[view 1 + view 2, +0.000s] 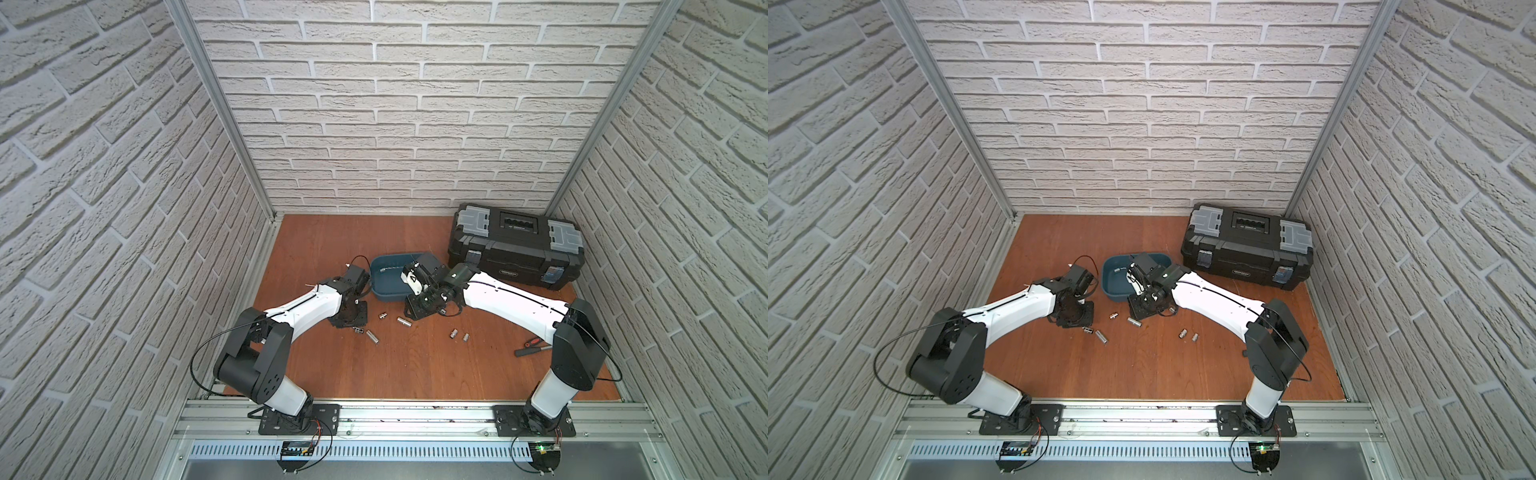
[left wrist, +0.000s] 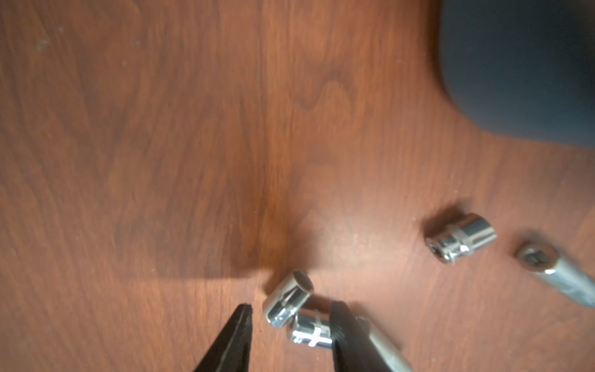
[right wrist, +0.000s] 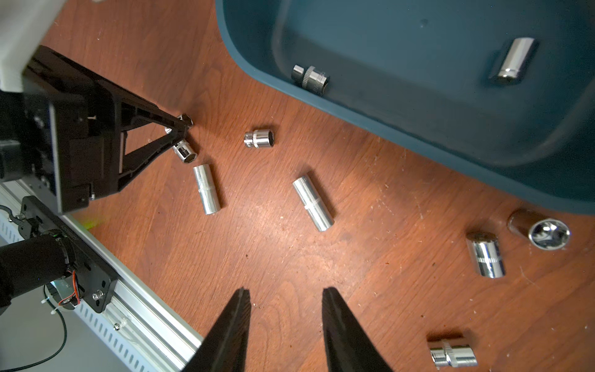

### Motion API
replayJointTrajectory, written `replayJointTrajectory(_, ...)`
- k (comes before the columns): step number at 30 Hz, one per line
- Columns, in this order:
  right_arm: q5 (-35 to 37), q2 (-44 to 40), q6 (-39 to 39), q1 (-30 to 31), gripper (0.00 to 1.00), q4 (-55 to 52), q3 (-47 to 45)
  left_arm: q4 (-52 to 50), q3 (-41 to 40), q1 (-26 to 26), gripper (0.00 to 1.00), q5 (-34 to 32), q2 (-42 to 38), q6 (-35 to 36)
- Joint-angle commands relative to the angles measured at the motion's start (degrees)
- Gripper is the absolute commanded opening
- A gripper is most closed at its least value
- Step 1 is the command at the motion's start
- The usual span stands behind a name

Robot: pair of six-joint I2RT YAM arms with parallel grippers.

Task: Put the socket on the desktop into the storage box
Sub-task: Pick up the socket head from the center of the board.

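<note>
Several chrome sockets lie on the desktop [image 1: 415,365] in front of the teal storage box [image 1: 376,272]. My left gripper [image 2: 291,310] is low over two short sockets that touch each other: one socket [image 2: 287,299] lies between the fingers and the other socket [image 2: 311,331] rests against one finger. A gap shows at the other finger, so the jaws are open. My right gripper [image 3: 286,293] hangs open over bare wood beside the box, holding nothing. Two sockets [image 3: 310,79] [image 3: 512,61] lie inside the storage box [image 3: 418,135].
A black toolbox [image 1: 515,245] stands at the back right behind the box. A red-handled screwdriver [image 1: 532,347] lies by the right arm. Two long sockets [image 3: 206,188] [image 3: 313,203] and a short one [image 3: 260,138] lie between the grippers. Brick walls enclose three sides.
</note>
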Motion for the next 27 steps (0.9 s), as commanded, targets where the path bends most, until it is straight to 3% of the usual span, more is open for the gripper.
replayJointTrajectory(1,0.22,0.81,0.49,0.80,0.43,0.32,2.00,1.18,-0.74,0.43,0.44,-1.00,0.79,-0.62)
replayJointTrajectory(27,0.72,1.04,0.72,0.76,0.43,0.59,1.60,1.75,-2.60,1.70,0.28,-1.73,2.21,-0.92)
